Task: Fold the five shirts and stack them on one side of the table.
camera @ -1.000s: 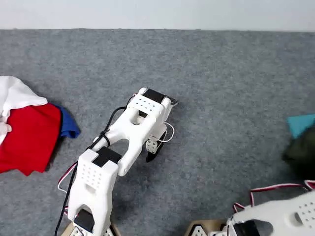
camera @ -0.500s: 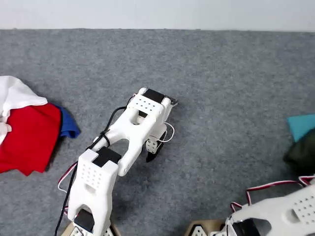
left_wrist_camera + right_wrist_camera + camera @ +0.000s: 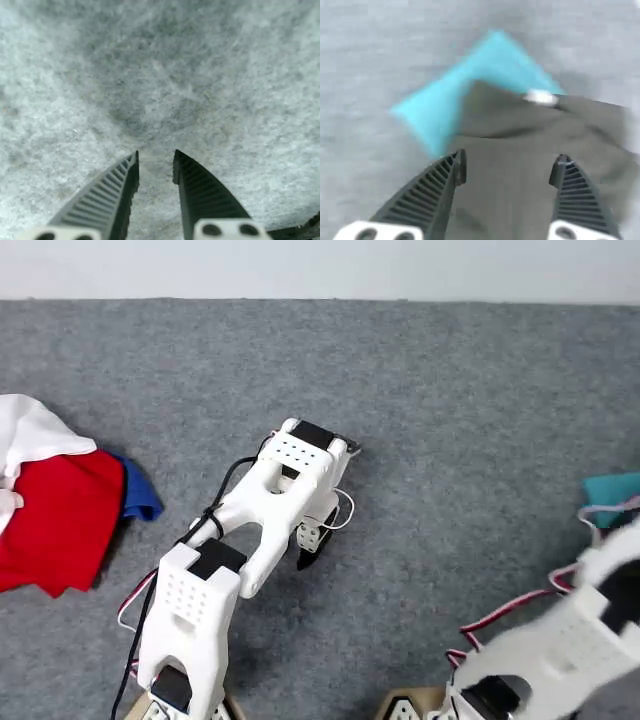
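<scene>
1. the left arm stretches from the near edge to the middle of the grey felt desk, with the left hand pointing down at bare felt.
2. in its own wrist view the left hand has its two fingers drawn near each other, with a narrow gap between the tips and nothing between them. whether the tips touch the felt cannot be told.
3. the right arm crosses the near right corner of the desk toward the right edge.
4. the right hand is spread wide, one finger on each side, over a dark olive shirt. it pinches nothing.
5. the dark olive shirt lies on top of a teal shirt, whose corner sticks out from under it. from above, the teal shirt sits at the desk's right edge.
6. at the left edge a red shirt lies spread out, with a white shirt touching its far side and a blue shirt peeking out from under its right edge.
7. the left pile and the right pile are well apart, with the left arm between them.
</scene>
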Available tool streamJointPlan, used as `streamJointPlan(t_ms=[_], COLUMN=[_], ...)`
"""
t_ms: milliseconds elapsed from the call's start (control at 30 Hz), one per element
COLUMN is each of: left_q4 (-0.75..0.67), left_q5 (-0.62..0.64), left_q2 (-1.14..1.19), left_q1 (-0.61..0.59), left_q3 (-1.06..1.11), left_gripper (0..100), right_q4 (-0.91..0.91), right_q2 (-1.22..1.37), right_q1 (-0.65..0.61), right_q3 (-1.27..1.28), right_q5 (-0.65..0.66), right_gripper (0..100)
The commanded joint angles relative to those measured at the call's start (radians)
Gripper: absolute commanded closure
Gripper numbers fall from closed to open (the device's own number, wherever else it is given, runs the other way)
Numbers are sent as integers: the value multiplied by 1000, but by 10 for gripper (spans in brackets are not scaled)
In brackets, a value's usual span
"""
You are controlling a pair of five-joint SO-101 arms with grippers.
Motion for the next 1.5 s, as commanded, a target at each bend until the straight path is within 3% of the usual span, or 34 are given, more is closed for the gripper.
streamJointPlan(t_ms=[0, 167, 367, 667, 800, 1100, 1267, 1467], left_q4=[21, 21, 20, -6, -9, -9, -6, -5], left_q5=[6, 6, 6, 6, 6, 6, 6, 6], left_q2=[-64, -64, -64, -64, -66, -66, -66, -66], left_q1=[-5, -5, -5, 0, -5, -5, -5, -5], left_q3=[-1, -1, -1, 73, 88, 85, 85, 85], left_gripper=[892, 892, 892, 892, 892, 892, 892, 892], right_q4=[13, 15, 12, 2, 105, 292, 243, 110], right_q2=[15, 114, 176, 219, 217, 232, 329, 476], right_q1=[-71, 7, 127, 148, 191, 21, -59, -12], right_q3=[-51, -51, -51, -91, -190, -459, -462, -466], right_q5=[-37, -25, 106, 144, 140, 103, 61, 69], right_gripper=[721, 721, 721, 721, 721, 721, 721, 721])
